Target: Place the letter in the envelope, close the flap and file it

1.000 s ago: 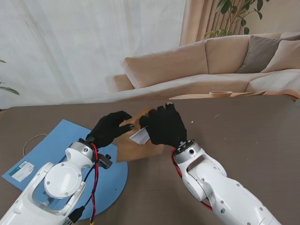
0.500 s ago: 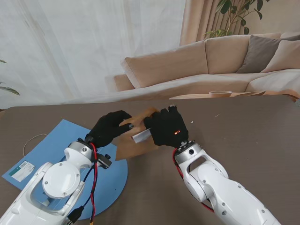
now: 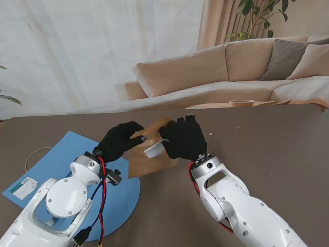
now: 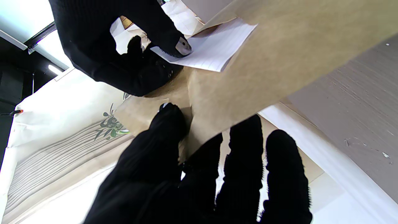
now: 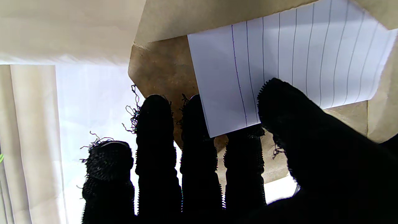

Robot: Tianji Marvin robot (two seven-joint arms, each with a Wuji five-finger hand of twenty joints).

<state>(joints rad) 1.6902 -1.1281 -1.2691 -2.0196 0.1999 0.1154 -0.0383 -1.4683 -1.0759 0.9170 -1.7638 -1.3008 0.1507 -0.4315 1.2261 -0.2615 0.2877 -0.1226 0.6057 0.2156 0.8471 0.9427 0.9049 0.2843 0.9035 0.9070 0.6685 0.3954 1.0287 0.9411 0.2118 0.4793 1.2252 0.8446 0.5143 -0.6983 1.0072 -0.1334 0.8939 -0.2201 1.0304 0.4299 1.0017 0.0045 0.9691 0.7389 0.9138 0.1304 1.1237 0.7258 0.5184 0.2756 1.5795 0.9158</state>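
Brown paper of the kraft envelope (image 3: 149, 154) fills the middle of my stand view, held up off the dark table (image 3: 267, 149) between both gloved hands. My left hand (image 3: 119, 140) grips the envelope at its left edge: in the left wrist view the thumb (image 4: 164, 130) presses on one face and the other fingers (image 4: 245, 149) lie behind the paper, so this hand is closed on the envelope. My right hand (image 3: 182, 138) pinches the letter (image 3: 153, 150), a folded sheet of white lined paper. In the right wrist view the thumb (image 5: 298, 124) lies on the lined face of the letter (image 5: 279, 62) and the four fingers (image 5: 199, 140) stand straight with gaps between them, two of them partly behind it. One part of the letter sits inside the mouth of the envelope (image 5: 161, 65), and a white corner of it shows outside, just beside the right fingers. The envelope flap (image 4: 279, 18) is open and stands away from the letter (image 4: 211, 46) in the left wrist view. Nearer to me on the left, a blue folder (image 3: 77, 149) lies flat on the table, with a small white label (image 3: 23, 187) on its left corner and part of it under my left arm. A thin white cord (image 3: 36, 153) lies just beside the folder's left edge.
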